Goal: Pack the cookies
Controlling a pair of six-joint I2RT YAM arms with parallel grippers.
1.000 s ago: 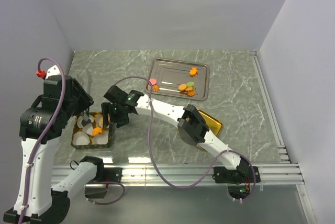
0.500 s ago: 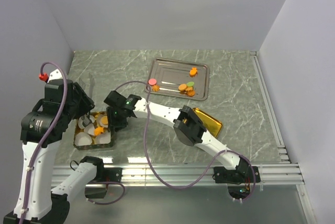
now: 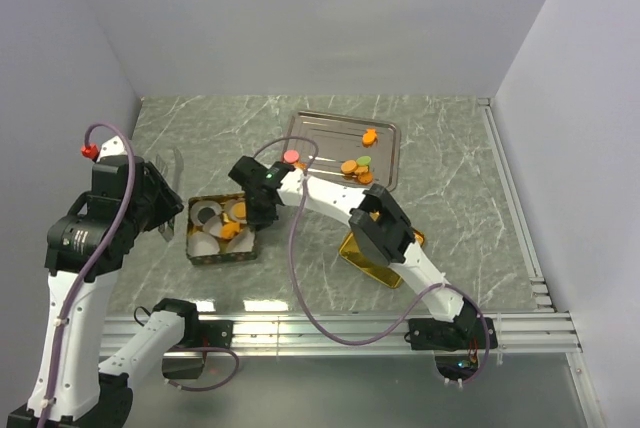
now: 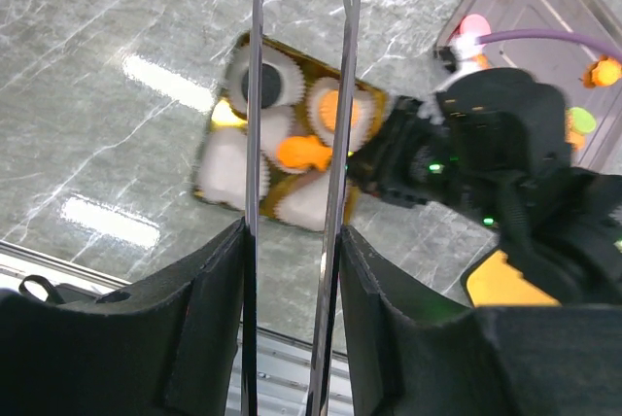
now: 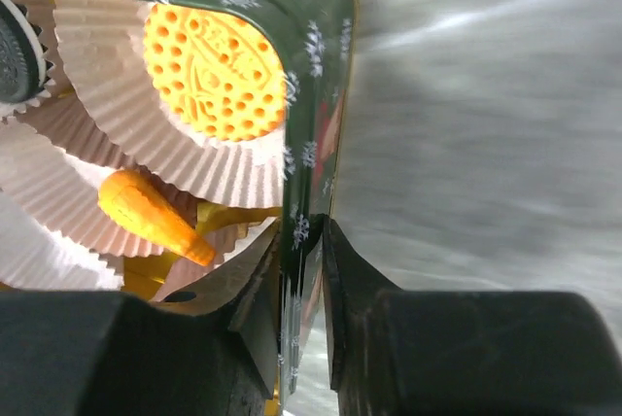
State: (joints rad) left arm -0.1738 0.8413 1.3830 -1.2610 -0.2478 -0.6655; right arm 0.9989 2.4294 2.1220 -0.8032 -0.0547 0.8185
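Note:
Several cookies lie on the steel tray [image 3: 318, 135]: orange ones [image 3: 351, 167], a green one [image 3: 364, 160], and a pink one [image 3: 291, 156] at its left edge. A tin [image 3: 201, 257] holds white paper cups and orange cookies [image 3: 231, 231]. My right gripper [image 3: 258, 216] is shut on the tin's right wall [image 5: 316, 95], next to a round orange cookie [image 5: 214, 71] in a cup. My left gripper [image 4: 292, 231] is shut on metal tongs [image 4: 255, 95] and hangs above and to the left of the tin [image 4: 225, 113].
A gold lid [image 3: 369, 259] lies under the right arm, right of the tin; it also shows in the left wrist view [image 4: 505, 280]. Walls close in at the left, back and right. A metal rail [image 3: 330, 326] runs along the near edge.
My right gripper has dragged the tin to the right, away from the left arm. The left gripper with the tongs has shifted slightly.

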